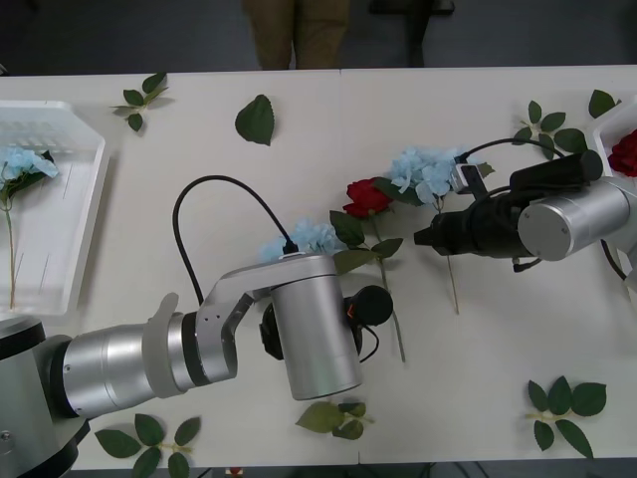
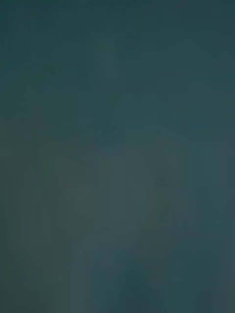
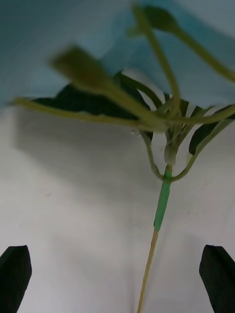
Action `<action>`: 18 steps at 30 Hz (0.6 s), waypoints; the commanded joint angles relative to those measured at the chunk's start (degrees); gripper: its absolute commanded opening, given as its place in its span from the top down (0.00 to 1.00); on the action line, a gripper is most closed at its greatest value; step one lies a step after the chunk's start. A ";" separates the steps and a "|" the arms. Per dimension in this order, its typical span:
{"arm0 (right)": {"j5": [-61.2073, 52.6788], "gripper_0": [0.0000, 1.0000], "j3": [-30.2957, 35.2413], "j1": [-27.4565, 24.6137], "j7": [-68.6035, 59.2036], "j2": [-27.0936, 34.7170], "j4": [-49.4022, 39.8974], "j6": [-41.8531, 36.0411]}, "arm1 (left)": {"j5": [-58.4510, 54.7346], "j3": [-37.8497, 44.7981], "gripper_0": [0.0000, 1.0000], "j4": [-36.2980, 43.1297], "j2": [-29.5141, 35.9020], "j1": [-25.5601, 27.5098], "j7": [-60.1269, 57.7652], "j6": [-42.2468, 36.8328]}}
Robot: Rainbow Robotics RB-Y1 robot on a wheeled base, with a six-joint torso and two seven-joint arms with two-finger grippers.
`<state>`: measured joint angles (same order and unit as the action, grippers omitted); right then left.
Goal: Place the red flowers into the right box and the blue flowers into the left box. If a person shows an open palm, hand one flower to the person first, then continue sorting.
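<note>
A blue flower (image 1: 16, 164) lies in the left box (image 1: 85, 214), and a red flower (image 1: 625, 154) shows in the right box (image 1: 605, 124). At mid-table lie a red flower (image 1: 367, 196) and two blue flowers (image 1: 426, 169) (image 1: 307, 236). My left arm's wrist (image 1: 314, 324) hangs over the nearer blue flower. In the left wrist view my left gripper (image 3: 116, 250) is open, its black fingers (image 3: 14, 271) straddling that flower's thin stem (image 3: 161, 205) just above the table. My right gripper (image 1: 426, 237) sits over the other blue flower's stem (image 1: 454, 284). The person's tan trousers (image 1: 299, 35) stand beyond the far edge.
Loose green leaf sprigs lie around the table: far left (image 1: 144, 100), far middle (image 1: 256, 119), far right (image 1: 552, 124), near right (image 1: 564, 408), near left (image 1: 149, 443) and below my left wrist (image 1: 338, 418). A black cable (image 1: 214, 194) loops above my left arm.
</note>
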<state>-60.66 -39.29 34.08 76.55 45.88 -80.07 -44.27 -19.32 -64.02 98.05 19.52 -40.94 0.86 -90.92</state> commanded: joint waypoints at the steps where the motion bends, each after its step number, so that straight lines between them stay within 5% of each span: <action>1: 3.71 0.15 0.09 3.71 -5.27 -2.64 0.18 0.59 | 1.39 -0.67 0.00 -2.86 -1.50 -2.12 2.13 3.73; 3: 5.82 0.28 0.09 4.06 -6.76 -3.43 0.44 0.59 | 2.27 -1.28 0.00 -3.83 -1.50 -2.12 2.13 4.70; 8: 8.54 0.91 0.09 5.29 -7.47 -5.80 3.16 0.68 | 2.71 -1.72 0.01 -4.09 -1.06 -2.12 2.48 5.14; 9: 8.81 1.00 0.09 5.47 -7.47 -5.98 3.60 0.59 | 2.80 -1.64 0.31 -4.09 -0.98 -2.12 2.57 5.14; 10: 9.33 1.00 0.09 5.65 -7.47 -6.33 3.95 0.68 | 2.71 -1.72 0.97 -4.01 -0.98 -2.12 2.74 5.14; 18: 9.86 1.00 0.18 6.00 -7.38 -5.98 3.78 1.12 | 2.45 -1.72 1.00 -4.01 -0.63 -2.12 3.36 5.22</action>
<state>-51.16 -39.29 37.33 71.22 40.32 -75.63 -44.00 -17.21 -64.76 93.51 19.50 -40.95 2.04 -86.38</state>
